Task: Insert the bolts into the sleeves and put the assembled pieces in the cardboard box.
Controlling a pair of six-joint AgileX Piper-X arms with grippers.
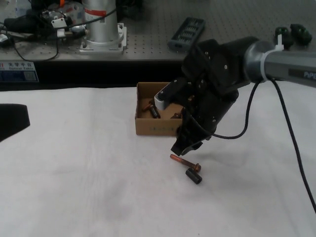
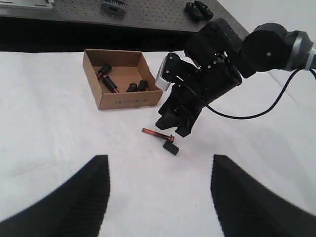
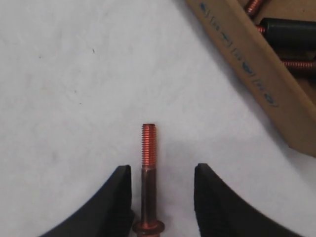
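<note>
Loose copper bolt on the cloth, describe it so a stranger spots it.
Find the cardboard box on the white cloth. Just on its near side, straddled by the right gripper, lies the bolt: long, copper, threaded, unlike the stubby black sleeve beside it.

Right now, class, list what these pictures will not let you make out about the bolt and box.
High view: the right arm hides much of the inside of the cardboard box.
Right wrist view: the picture's edge cuts off the head of the bolt and most of the box.
Left wrist view: pieces in the box too small to show their threads.
</note>
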